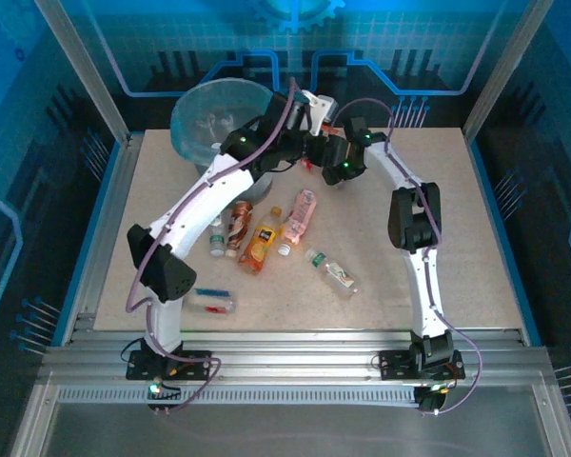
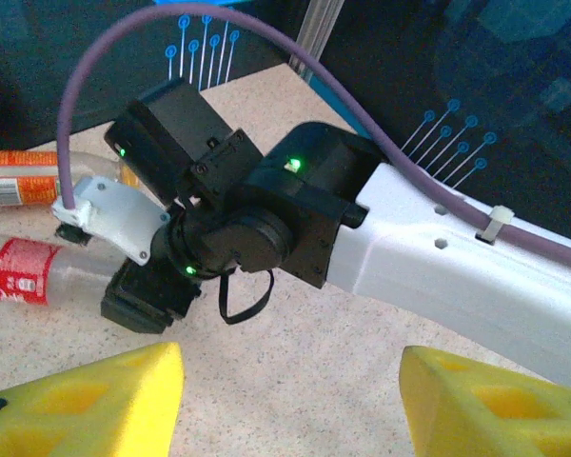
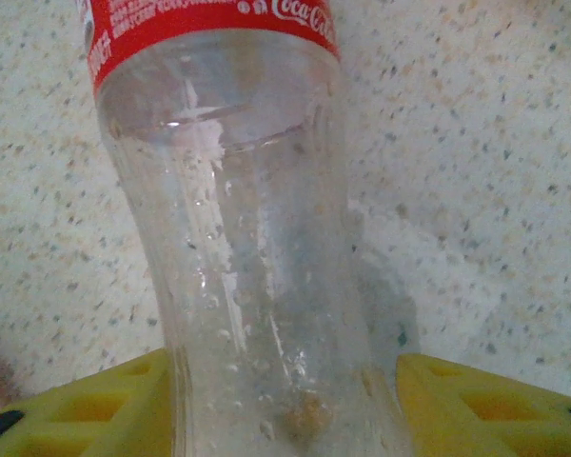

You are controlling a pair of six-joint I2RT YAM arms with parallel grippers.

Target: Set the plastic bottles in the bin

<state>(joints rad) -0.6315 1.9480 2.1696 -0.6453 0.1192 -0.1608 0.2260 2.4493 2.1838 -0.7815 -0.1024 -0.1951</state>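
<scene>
Right gripper has its yellow fingers snug against both sides of a clear cola bottle, which is lying on the speckled worktop near the bin. Left gripper hangs above, jaws wide apart with nothing in them. The other bottles are scattered mid-worktop.

Eight bottles lie on the table, with one bin, two arms.
</scene>
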